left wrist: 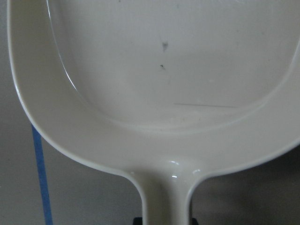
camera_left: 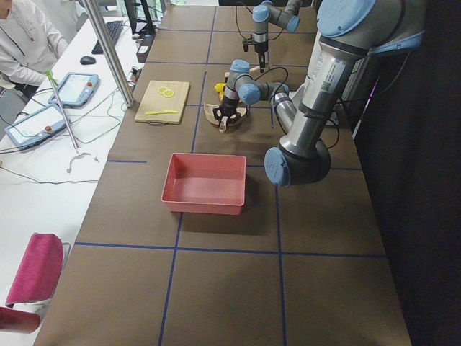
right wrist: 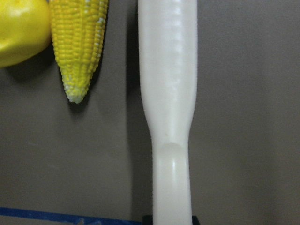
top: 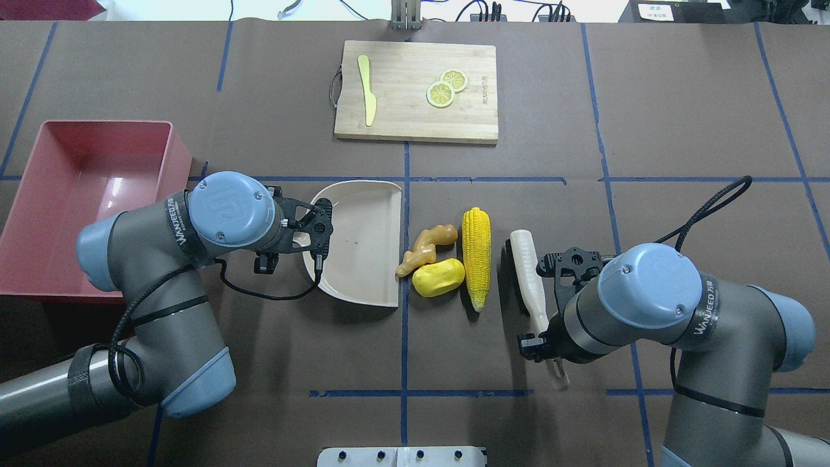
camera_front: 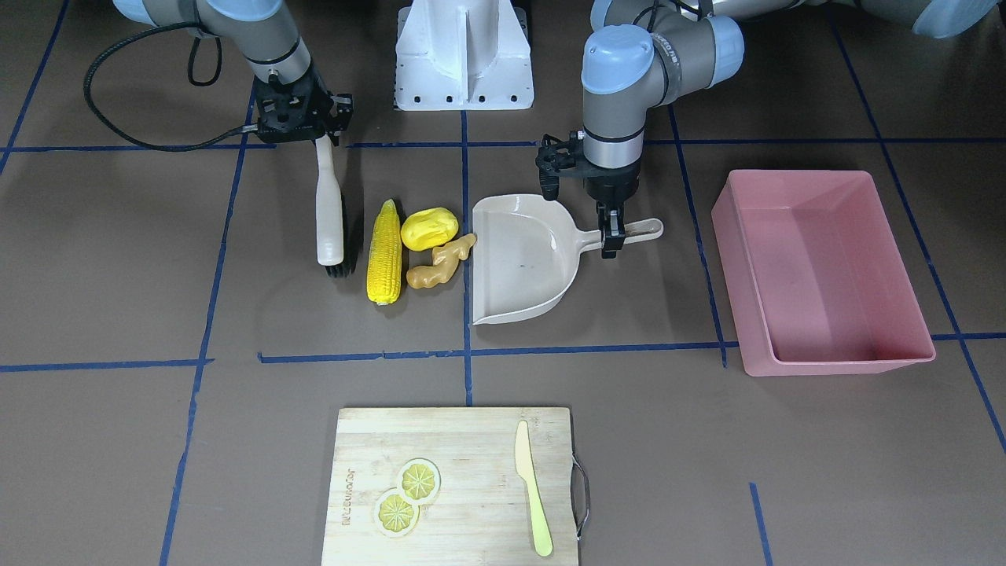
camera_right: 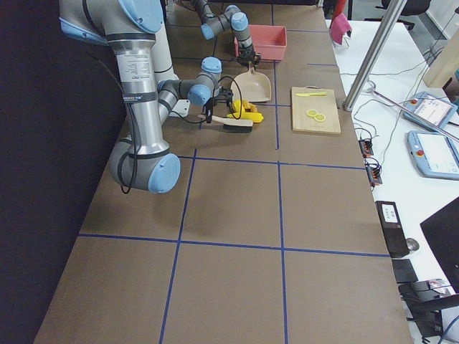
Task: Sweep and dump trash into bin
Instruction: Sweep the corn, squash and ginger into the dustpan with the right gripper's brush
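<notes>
Cutting board (camera_front: pixel 456 487) sits nearest in the front-facing view, at the operators' edge of the table (camera_front: pixel 118 440). It carries two overlapping lemon slices (camera_front: pixel 407 495) and a pale knife (camera_front: pixel 533 499) lying flat (none of it touched by an arm).

The trash is mid-table in a tight cluster. The corn cob (camera_front: pixel 384 252) lies lengthwise. The yellow lump (camera_front: pixel 429 228) is against the corn's side and the ginger root (camera_front: pixel 442 263) touches the lump. The ginger's tip is right at the open lip of the beige dustpan (camera_front: pixel 519 259); I cannot tell whether they touch or there is a hair of gap.

The left gripper (camera_front: pixel 611 236) points down at a slight tilt, fingers clamped across the dustpan handle; the pan rests flat with its mouth facing the trash.

The right gripper (camera_front: pixel 322 141) is closed on the thin end of a white brush (camera_front: pixel 329 212). The brush lies parallel to the corn on the side away from the dustpan, just beside it with a small gap, dark bristles toward the table.

The pink bin (camera_front: pixel 817 271) stands upright on the robot's left, beyond the dustpan handle and well apart from the trash.
</notes>
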`<state>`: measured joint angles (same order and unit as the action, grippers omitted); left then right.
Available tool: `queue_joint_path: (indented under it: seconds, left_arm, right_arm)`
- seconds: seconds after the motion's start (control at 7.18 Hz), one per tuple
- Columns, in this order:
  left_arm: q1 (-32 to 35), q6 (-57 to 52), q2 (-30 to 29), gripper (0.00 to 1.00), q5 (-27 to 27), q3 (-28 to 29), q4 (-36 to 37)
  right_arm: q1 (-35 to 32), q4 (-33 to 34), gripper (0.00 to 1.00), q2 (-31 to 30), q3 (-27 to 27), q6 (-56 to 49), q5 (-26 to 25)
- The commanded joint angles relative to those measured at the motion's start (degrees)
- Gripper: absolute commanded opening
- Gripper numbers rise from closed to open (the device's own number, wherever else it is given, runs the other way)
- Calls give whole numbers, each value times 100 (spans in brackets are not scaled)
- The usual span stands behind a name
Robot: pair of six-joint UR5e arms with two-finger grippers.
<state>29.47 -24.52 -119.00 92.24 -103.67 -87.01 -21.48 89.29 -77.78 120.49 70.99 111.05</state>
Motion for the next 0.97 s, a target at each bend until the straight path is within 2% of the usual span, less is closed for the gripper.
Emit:
queue_joint_path:
  seconds: [0.0, 0.42, 0.84]
  left_arm:
    - [-47, -70, -201, 0, -49, -13, 446]
    - [-432, -273, -518, 0, -487, 144, 659]
    - [-442, -185, -1062, 0, -471, 609, 668]
  right_arm:
    - [39, 63, 0, 79, -25, 2, -31]
    - [39, 71, 0, 245, -174, 2, -58]
    - [39, 54, 0, 404, -271, 2, -58]
